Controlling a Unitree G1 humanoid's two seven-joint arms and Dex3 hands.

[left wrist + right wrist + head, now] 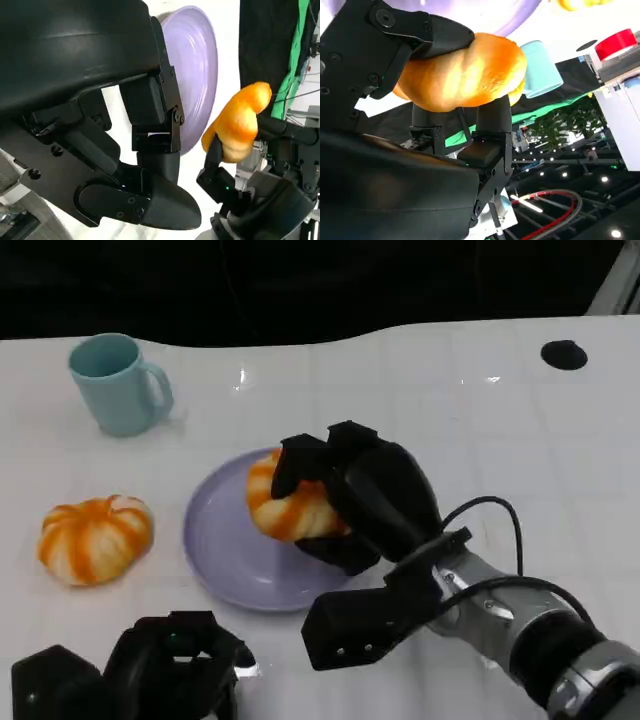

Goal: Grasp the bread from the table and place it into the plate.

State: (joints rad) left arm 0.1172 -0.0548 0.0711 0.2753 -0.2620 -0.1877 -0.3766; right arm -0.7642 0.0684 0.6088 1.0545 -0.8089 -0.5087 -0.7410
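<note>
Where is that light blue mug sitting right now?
In the head view the light blue mug stands upright at the table's far left, beyond the striped bread lying on the table and left of the purple plate.

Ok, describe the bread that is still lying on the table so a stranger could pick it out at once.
Start at the purple plate in the middle of the white table. To its left, in front of the blue mug, lies a round orange-and-white striped bread, bare on the table. Unlike the other bread, which the right hand holds over the plate, nothing touches it.
</note>
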